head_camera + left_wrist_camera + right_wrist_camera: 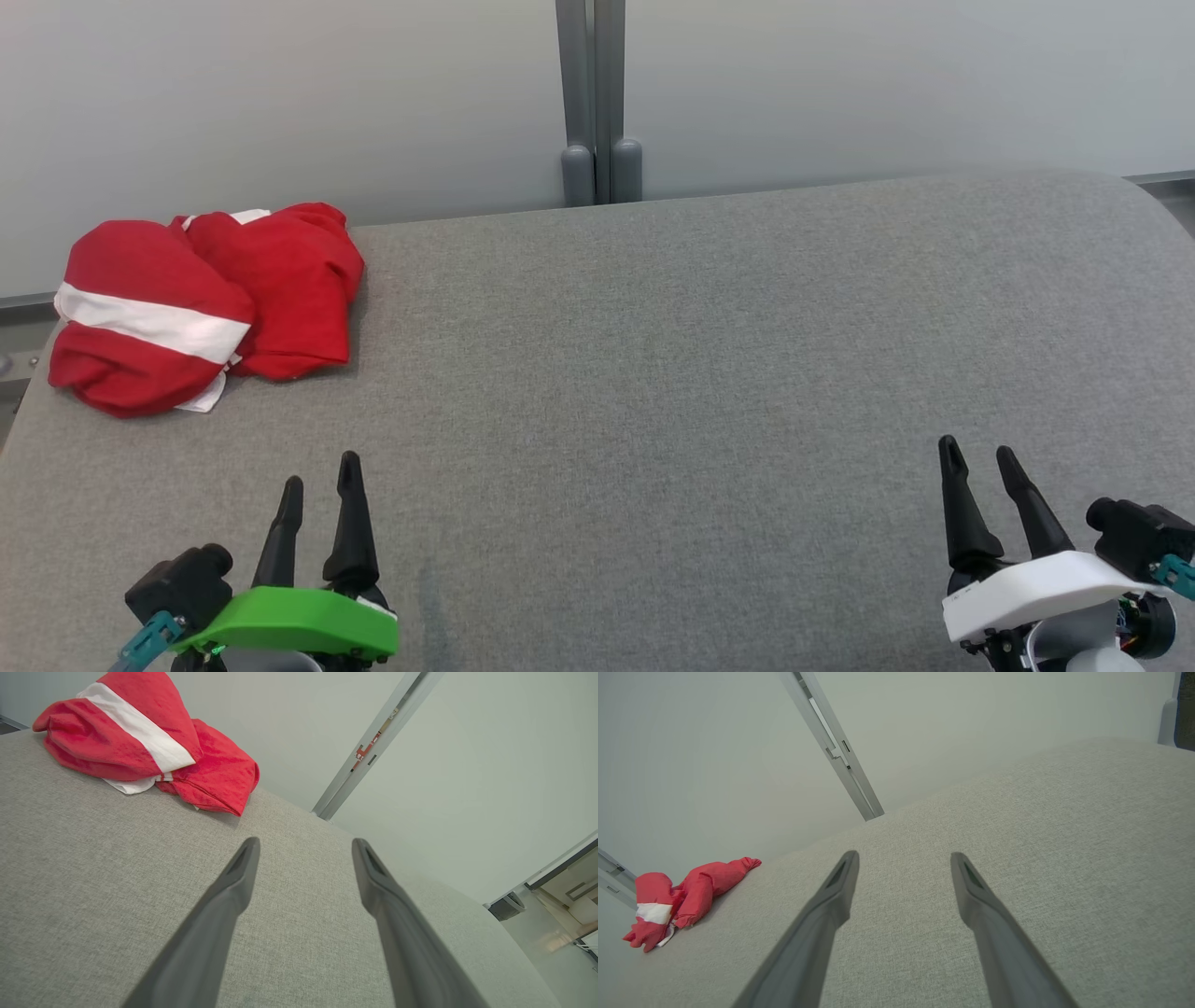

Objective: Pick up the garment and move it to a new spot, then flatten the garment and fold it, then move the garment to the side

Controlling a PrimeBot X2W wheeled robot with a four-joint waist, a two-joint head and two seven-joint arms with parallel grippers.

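Note:
A red garment point(201, 303) with a white stripe lies bunched in a heap at the far left corner of the grey fabric surface point(653, 373). In the left wrist view the garment point(140, 742) sits at the upper left, well beyond the fingertips. The right wrist view has the garment point(682, 900) small at its far left. My left gripper point(322, 471) hovers open near the front edge, below and to the right of the heap, nothing between its fingers. At the front right my right gripper point(980, 455) is open too, far from the cloth.
A pale wall with a grey metal post point(596, 103) runs behind the surface. The surface's back edge curves down at the right point(1148, 201). Between the two grippers lies a wide stretch of bare grey fabric.

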